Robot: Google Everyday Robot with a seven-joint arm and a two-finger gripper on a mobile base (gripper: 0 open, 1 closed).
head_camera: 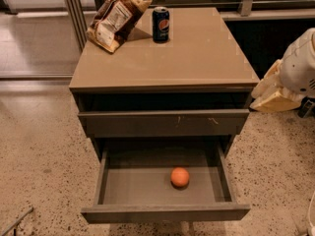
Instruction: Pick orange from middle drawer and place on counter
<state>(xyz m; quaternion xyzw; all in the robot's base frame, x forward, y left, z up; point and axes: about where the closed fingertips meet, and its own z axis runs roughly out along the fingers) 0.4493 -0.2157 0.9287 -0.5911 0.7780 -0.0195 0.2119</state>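
Observation:
The orange [180, 177] lies on the flat grey floor of the middle drawer [165, 213], which is pulled wide open, right of its centre. The tan counter [197, 58] tops the cabinet above it. My gripper [266, 96], cream-coloured at the end of a white arm [302, 65], hangs at the right of the cabinet, level with the counter's front right corner. It is well above and to the right of the orange and holds nothing that I can see.
A brown chip bag [115, 16] and a dark blue soda can [161, 24] stand at the back left of the counter. A shut drawer front with pale scratch marks [197, 122] sits above the open drawer. Speckled floor [44, 161] surrounds the cabinet.

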